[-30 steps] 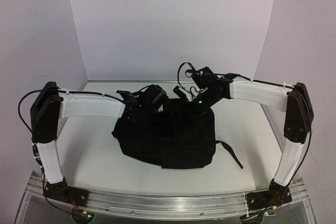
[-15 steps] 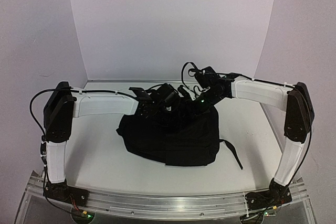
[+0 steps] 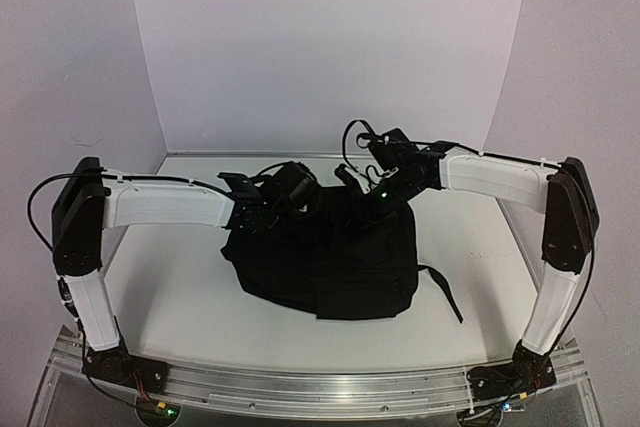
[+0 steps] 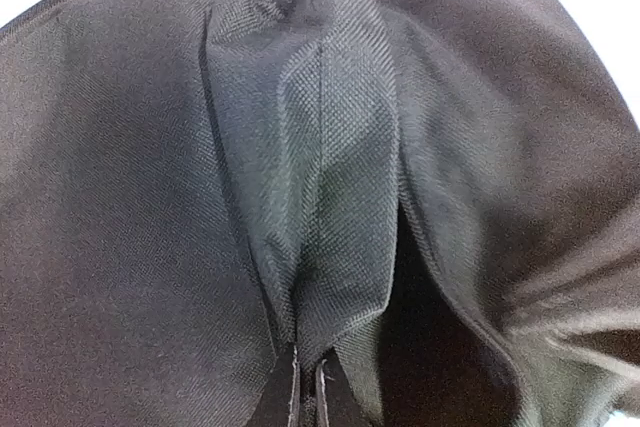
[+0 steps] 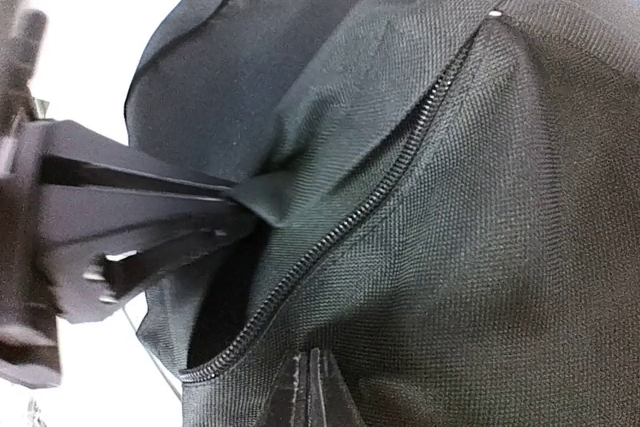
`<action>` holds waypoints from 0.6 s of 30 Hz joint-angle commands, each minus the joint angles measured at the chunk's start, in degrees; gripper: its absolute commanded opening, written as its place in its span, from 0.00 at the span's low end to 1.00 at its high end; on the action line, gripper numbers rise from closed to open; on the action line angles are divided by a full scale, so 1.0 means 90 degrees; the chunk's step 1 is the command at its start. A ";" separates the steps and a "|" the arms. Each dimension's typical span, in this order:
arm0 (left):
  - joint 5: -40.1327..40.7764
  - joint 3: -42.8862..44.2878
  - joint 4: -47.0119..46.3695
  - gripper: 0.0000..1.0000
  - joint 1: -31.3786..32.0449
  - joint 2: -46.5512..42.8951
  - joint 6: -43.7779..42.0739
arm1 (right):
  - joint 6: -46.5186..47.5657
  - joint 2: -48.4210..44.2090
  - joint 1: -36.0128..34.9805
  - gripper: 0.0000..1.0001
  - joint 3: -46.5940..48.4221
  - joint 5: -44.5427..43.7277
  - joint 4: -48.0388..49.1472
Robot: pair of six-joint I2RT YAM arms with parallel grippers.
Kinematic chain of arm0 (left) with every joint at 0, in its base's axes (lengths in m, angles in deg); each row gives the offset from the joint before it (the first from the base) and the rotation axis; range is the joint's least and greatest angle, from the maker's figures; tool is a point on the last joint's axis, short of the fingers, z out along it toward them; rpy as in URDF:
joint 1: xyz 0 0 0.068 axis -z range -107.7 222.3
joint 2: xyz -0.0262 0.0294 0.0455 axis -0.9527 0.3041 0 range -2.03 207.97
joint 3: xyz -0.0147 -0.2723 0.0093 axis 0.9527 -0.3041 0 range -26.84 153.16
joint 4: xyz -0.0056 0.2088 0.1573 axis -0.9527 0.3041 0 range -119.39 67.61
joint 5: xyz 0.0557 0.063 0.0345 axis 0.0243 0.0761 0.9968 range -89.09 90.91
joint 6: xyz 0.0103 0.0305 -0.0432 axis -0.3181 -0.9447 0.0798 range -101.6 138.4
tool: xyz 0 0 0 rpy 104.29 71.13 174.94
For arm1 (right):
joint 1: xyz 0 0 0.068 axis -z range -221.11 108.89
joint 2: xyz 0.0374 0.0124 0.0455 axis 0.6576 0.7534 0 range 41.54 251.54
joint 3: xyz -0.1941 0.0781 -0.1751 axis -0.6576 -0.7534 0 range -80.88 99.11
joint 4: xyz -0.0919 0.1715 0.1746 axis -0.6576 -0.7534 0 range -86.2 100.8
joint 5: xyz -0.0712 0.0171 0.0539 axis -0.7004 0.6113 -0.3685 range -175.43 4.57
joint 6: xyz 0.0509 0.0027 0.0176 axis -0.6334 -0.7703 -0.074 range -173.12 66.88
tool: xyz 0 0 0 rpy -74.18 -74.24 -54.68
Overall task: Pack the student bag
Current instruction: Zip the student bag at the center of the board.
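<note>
Student bag position: the student bag (image 3: 325, 267) lies on the table (image 3: 170, 287) between the two arms. Its far, top edge sits under both wrists.
Left gripper: the left gripper (image 4: 306, 395) stood open a moment ago. I now see its fingers pressed together on a raised fold of the bag's cloth.
Left arm: since the pinch it has drawn back a little toward its own side, taking the fold with it.
Right gripper: the right gripper (image 5: 310, 387) is unchanged, fingertips together on the cloth just below the zip (image 5: 400, 162).
Opening: the right wrist view shows a dark gap beside the zip, between the two pinch points.
Meaning for the task: I judge both sides of the mouth are now held. Spreading them should open the bag for loading.
Not confirmed: I cannot see anything to pack.
</note>
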 commanded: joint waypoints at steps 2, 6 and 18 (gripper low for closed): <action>-0.0391 -0.0606 -0.0906 0.00 0.0015 -0.1109 -0.0392 | 0.0062 0.0142 -0.0158 0.10 -0.0082 -0.0064 -0.0692; -0.0802 -0.0901 -0.1521 0.00 -0.0058 -0.1375 -0.0479 | 0.0011 0.0301 -0.0343 0.13 0.0116 0.0041 -0.0681; -0.2287 -0.1715 -0.2313 0.00 -0.1012 -0.1755 -0.0319 | -0.0041 0.0463 -0.0232 0.47 0.0701 0.1009 -0.0576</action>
